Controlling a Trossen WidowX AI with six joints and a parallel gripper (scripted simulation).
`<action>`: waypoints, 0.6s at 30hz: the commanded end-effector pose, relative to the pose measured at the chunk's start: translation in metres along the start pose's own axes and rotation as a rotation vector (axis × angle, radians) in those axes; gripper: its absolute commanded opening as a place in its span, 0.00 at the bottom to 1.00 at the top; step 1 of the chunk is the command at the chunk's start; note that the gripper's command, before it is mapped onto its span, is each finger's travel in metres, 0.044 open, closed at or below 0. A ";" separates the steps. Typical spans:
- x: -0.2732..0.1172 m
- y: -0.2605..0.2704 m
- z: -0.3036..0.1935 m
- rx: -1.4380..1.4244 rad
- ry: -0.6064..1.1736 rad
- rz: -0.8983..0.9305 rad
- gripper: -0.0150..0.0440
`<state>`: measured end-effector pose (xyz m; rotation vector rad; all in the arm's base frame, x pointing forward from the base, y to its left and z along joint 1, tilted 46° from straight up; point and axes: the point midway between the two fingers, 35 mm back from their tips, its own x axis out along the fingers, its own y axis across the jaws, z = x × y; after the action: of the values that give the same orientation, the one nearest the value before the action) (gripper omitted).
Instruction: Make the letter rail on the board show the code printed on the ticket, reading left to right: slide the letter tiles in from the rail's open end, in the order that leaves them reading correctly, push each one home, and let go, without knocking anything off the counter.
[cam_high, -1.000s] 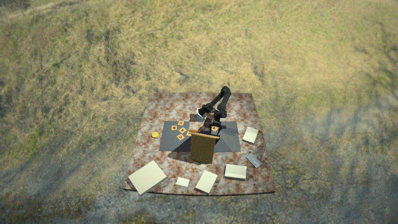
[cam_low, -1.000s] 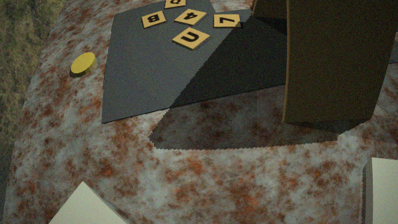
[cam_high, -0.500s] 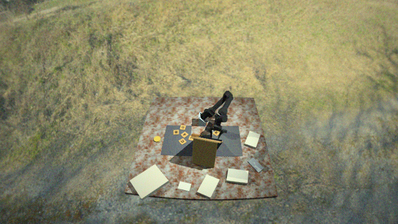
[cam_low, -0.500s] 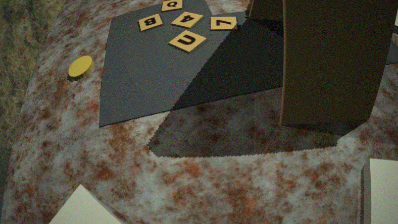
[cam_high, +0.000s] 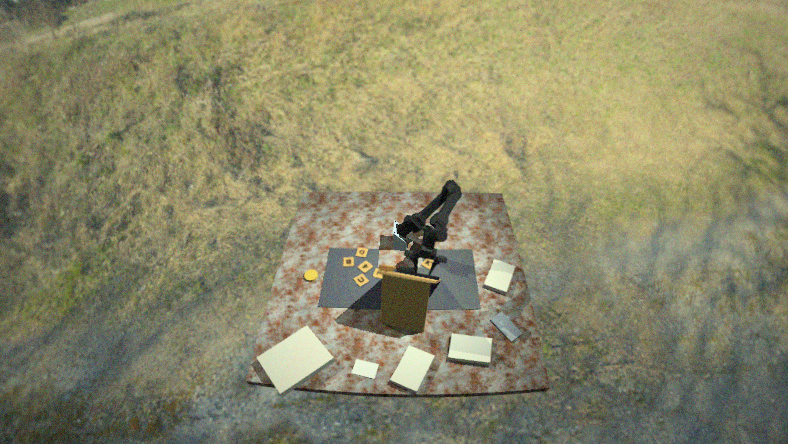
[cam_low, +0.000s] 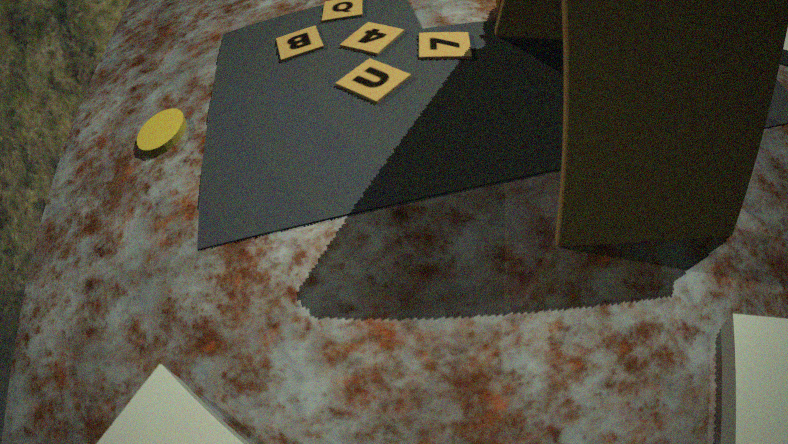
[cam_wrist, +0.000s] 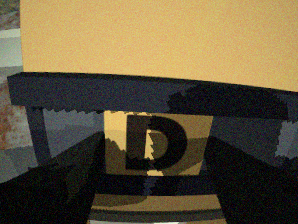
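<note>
The wooden board (cam_high: 404, 303) (cam_low: 656, 121) (cam_wrist: 150, 37) stands upright, its back to the top and exterior views. In the wrist view my gripper (cam_wrist: 156, 141) is shut on the D tile (cam_wrist: 116, 131), which sits upright between the upper and lower dark bars of the rail (cam_wrist: 85, 92). Its dark fingers are at the tile's two sides. Loose on the mat are the B tile (cam_low: 299, 43), the 4 tile (cam_low: 372, 37), the U tile (cam_low: 373, 80), the Q tile (cam_low: 342, 8) and one like a 7 or L (cam_low: 444, 44). Another tile (cam_high: 427, 263) lies beyond the board. No ticket code is readable.
A grey mat (cam_high: 452, 292) (cam_low: 259, 165) lies under the tiles. A yellow disc (cam_high: 310, 274) (cam_low: 161, 130) is left of it. Pale blocks (cam_high: 295, 358) (cam_high: 412, 368) (cam_high: 470, 348) (cam_high: 500, 275), a white card (cam_high: 365, 368) and a grey slab (cam_high: 505, 326) lie nearer the counter's edges.
</note>
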<state>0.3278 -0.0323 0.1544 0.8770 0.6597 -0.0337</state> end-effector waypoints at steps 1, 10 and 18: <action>0.000 -0.004 -0.001 -0.001 0.003 -0.001 0.25; 0.000 -0.010 -0.001 -0.001 0.003 -0.001 0.25; 0.000 -0.016 -0.001 -0.001 0.003 -0.001 0.25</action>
<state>0.3241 -0.0405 0.1454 0.8765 0.6608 -0.0343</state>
